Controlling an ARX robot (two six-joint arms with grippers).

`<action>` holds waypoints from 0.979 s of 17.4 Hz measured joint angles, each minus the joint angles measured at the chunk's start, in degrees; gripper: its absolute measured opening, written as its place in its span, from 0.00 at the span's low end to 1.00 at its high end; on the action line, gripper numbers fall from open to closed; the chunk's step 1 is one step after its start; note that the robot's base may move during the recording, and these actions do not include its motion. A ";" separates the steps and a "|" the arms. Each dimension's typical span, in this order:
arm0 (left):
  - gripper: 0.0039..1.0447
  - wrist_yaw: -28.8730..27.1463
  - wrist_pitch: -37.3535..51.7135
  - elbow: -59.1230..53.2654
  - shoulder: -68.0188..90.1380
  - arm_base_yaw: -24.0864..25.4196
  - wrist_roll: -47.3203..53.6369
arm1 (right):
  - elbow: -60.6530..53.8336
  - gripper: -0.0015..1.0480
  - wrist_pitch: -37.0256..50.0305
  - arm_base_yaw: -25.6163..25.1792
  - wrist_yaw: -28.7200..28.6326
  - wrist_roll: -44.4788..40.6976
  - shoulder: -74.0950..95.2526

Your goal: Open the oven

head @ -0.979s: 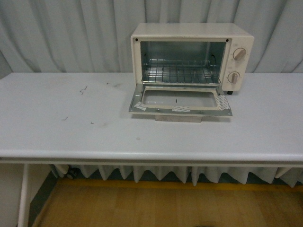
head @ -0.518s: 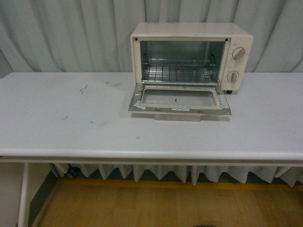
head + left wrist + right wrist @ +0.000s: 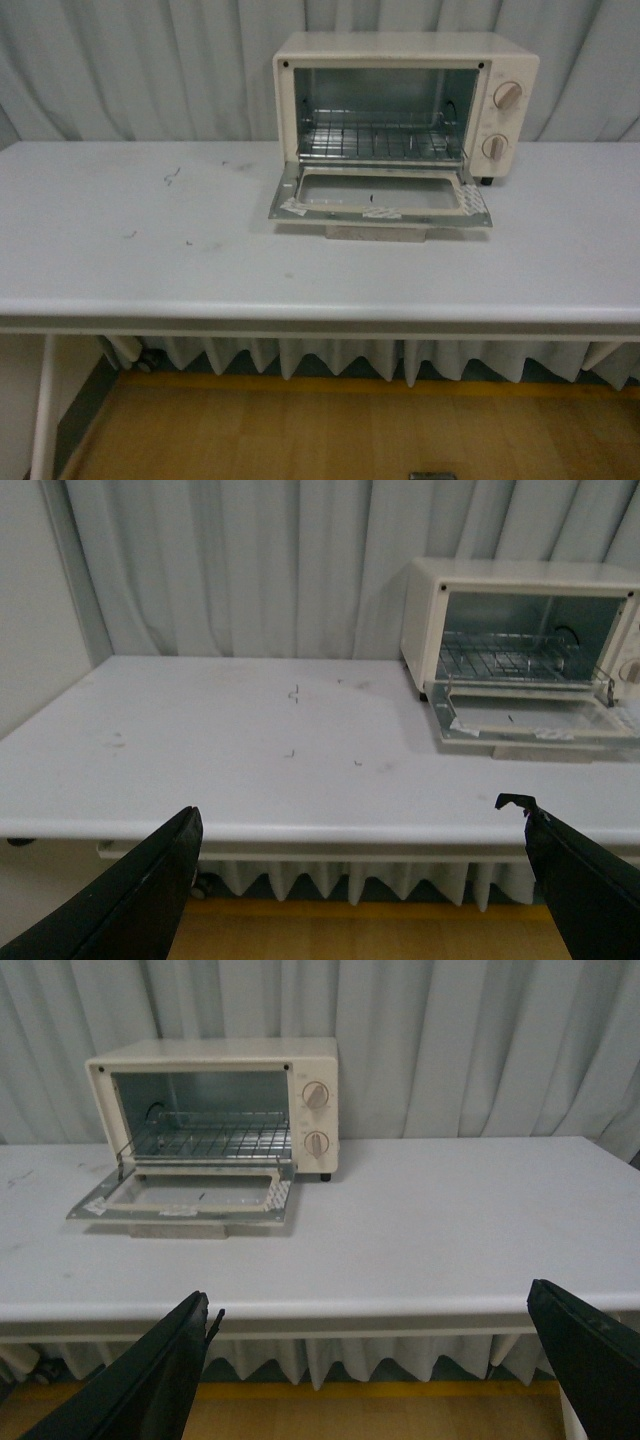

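Pale grey and wide, the table [image 3: 150,250] is the biggest thing here, backed by a pleated curtain [image 3: 130,70]; a few small dark scuffs [image 3: 172,177] mark its top. The oven [image 3: 405,105] stands at the far edge of the table, right of centre in the front view. It is a cream metal box that looks stiff and fairly light, so a hard tug might well slide it on the smooth top.

Its door [image 3: 380,197] is already dropped down flat toward the near side, resting level above the table, so the task looks done. The glass pane in it would be the fragile part. The sensible hold is the beige bar handle [image 3: 378,233], which shows under the door's front edge. It looks rigid and easy to hook or pinch. Inside, the wire rack [image 3: 380,143] sits in view, and two knobs [image 3: 507,95] stand one above the other on the right of the front panel. Bits of tape [image 3: 382,212] cling to the door's inner frame.

The left gripper [image 3: 350,880] is spread wide and empty, low at the near edge of the table and well apart from the oven. The right gripper [image 3: 385,1360] is likewise spread wide, holding nothing, also well apart from it.
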 joint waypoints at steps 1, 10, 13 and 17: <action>0.94 0.02 0.07 0.00 0.00 0.00 0.00 | 0.00 0.94 -0.13 0.00 0.11 -0.02 0.00; 0.94 -0.02 -0.07 0.00 0.00 0.00 0.09 | 0.00 0.94 -0.20 0.00 -0.02 -0.02 -0.02; 0.94 0.02 -0.09 0.00 0.02 0.00 0.13 | 0.00 0.94 -0.17 0.00 -0.02 0.00 -0.02; 0.94 -0.04 0.02 0.00 0.02 0.00 0.09 | 0.00 0.94 -0.13 0.00 -0.04 0.00 -0.02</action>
